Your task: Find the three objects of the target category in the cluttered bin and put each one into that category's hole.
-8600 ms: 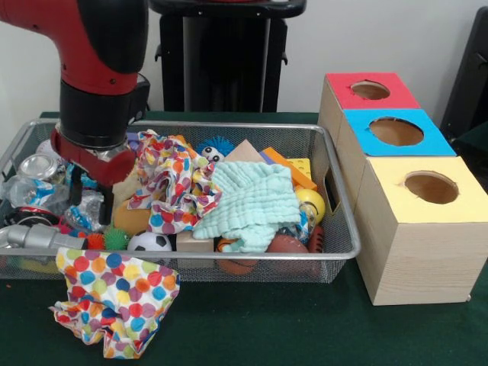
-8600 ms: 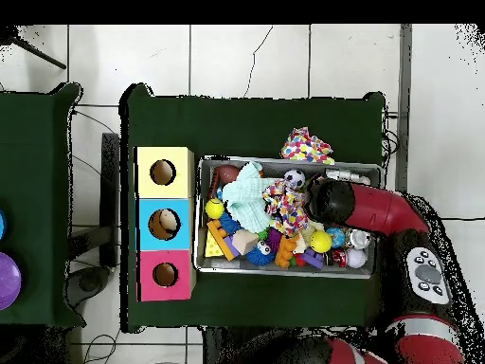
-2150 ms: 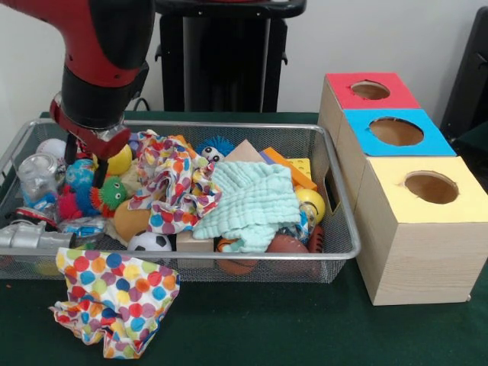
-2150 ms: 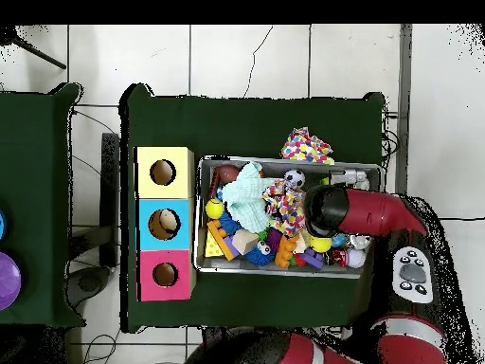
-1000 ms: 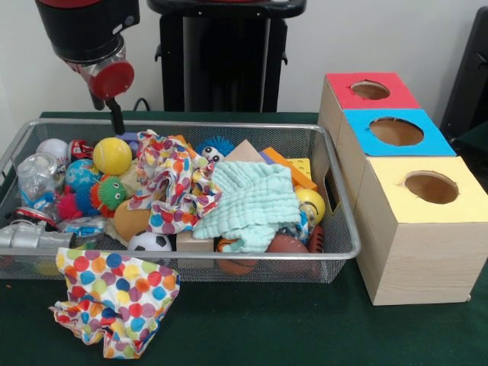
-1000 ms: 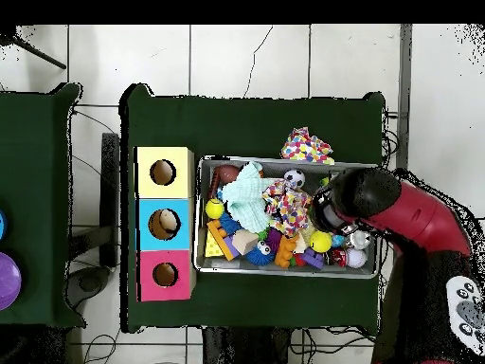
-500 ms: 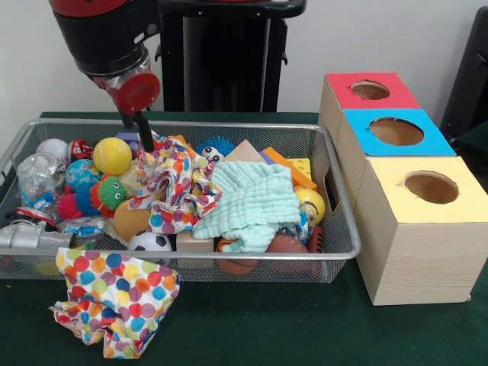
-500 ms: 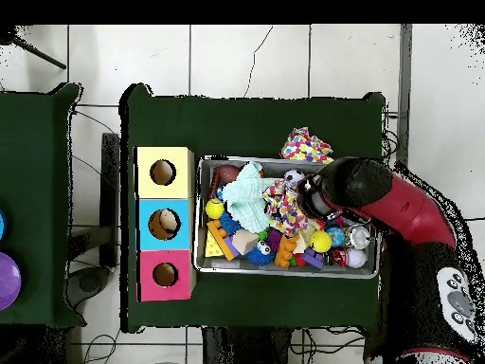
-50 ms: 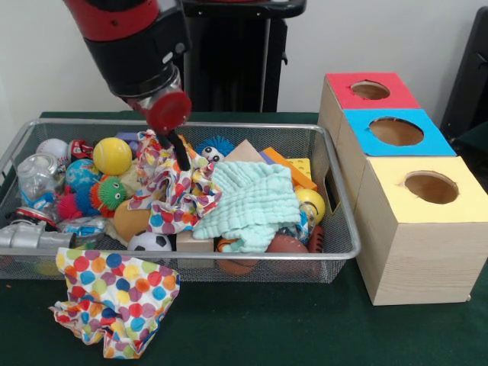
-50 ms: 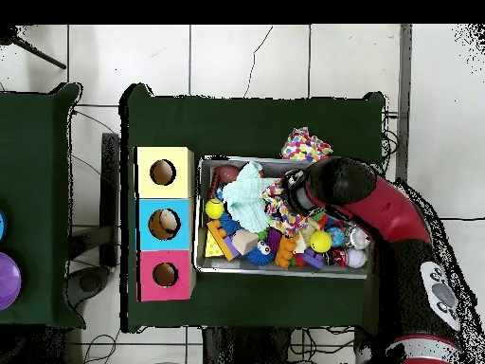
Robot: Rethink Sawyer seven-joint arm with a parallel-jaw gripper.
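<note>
Over the wire bin (image 9: pixel 339 229), the gripper (image 9: pixel 181 156) hung just above the polka-dot cloth (image 9: pixel 174 191); jaw state could not be told. No target was held. Balls, e.g. the yellow ball (image 9: pixel 112 155), lay at the bin's end away from the boxes (image 9: pixel 396 131). Cloths likely hid further items, hence the probing position.

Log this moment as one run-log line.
arm: over wire bin | gripper: at polka-dot cloth in bin, state unclear | second polka-dot cloth: on table, outside bin | boxes: three holes unobstructed
</note>
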